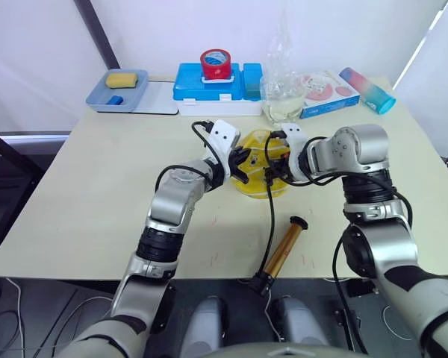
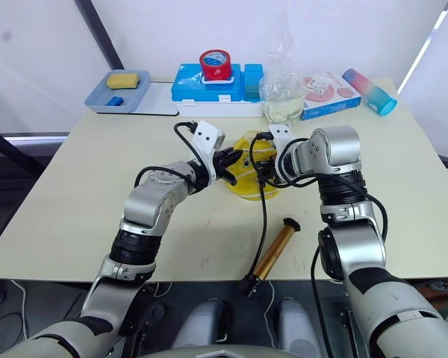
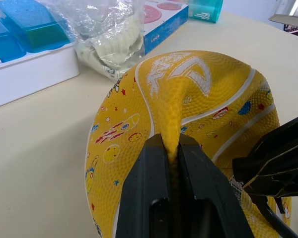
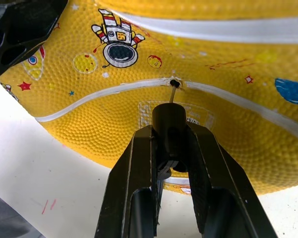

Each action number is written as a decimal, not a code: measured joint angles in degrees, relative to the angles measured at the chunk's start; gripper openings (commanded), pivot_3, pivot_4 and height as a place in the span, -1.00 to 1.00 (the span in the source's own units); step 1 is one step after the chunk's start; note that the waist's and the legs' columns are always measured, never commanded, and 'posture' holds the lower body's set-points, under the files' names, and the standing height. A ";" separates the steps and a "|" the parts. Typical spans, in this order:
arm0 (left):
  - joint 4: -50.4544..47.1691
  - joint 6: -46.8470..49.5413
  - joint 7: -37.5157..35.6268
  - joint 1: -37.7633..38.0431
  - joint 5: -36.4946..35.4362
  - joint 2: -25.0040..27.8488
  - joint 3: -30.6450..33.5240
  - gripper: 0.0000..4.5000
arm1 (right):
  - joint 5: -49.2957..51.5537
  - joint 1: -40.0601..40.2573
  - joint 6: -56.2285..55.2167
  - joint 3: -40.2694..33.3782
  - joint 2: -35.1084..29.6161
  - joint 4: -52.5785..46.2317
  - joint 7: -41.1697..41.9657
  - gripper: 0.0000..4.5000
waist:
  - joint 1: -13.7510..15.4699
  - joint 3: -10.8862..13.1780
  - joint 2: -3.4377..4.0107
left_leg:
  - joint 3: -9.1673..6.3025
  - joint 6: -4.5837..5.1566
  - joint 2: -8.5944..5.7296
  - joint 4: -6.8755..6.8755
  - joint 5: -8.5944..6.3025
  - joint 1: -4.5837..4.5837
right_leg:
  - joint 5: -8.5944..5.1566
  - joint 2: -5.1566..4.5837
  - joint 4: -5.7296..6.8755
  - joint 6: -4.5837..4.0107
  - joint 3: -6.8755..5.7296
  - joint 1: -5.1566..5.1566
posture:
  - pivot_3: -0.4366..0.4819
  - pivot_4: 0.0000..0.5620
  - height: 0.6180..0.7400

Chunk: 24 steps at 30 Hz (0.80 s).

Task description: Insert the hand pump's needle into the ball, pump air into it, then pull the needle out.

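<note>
Right wrist view: right hand (image 4: 171, 148) is clamping its two black fingers on the small black fitting at the end of the hose, and the needle (image 4: 173, 93) is poking from that fitting with its tip sitting in the valve hole on a white seam of the ball (image 4: 228, 64). Yellow pebbled skin, astronaut print beside the valve, white label patch just behind the fitting.

Left wrist view: left hand (image 3: 173, 163) is pinching a raised fold of the ball's saggy skin, fingers together on that fold. Rocket and star prints are showing on the slack surface.

Head views: the ball is held up on end, slack, near mid-bench, between the two hands, left hand on its left side, right hand on its right. The hand pump (image 1: 282, 247) is lying on the bench nearer the robot than the ball, gold-bronze barrel tilted, its lower black cap at the bench's front edge. The black hose (image 1: 272, 205) is running from the ball down past the barrel towards that lower cap.

Behind the ball, along the far edge: a crumpled clear plastic bag (image 1: 282, 97), a blue and white case (image 1: 209, 88) with a red tape roll (image 1: 216, 64) on top, a grey tray (image 1: 118, 93) holding a yellow sponge (image 1: 122, 79), a printed box (image 1: 327, 93), and a pink-to-blue tube (image 1: 366, 89).
</note>
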 measured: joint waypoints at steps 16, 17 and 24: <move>3.05 0.10 1.41 -1.62 -0.41 -5.08 1.94 -1.00 | 1.02 10.09 -9.08 10.66 -6.53 -15.70 4.82 0.72 | 1.83 0.02 0.03 | -0.34 -0.01 -0.08 0.02 0.01 -0.46 | 0.00 -0.22 -0.23 0.04 -0.33 -0.12 | -0.05 -0.47 0.99; 3.23 -0.10 1.42 -1.70 -0.38 -4.98 1.86 -1.00 | 0.98 10.81 -10.14 11.46 -7.11 -16.50 5.27 0.72 | 1.81 0.02 0.03 | -0.35 -0.01 -0.10 0.04 0.01 -0.50 | 0.01 -0.22 -0.27 0.05 -0.32 -0.12 | -0.05 -0.47 0.99; 4.93 -1.97 1.41 -2.07 -0.15 -4.82 1.49 -1.00 | 0.07 18.43 -21.89 15.80 -12.92 -22.33 6.82 0.72 | 2.06 0.02 0.03 | -0.50 -0.15 -0.14 0.07 0.13 -0.61 | 0.07 -0.23 -0.42 0.16 -0.42 -0.10 | -0.05 -0.47 0.99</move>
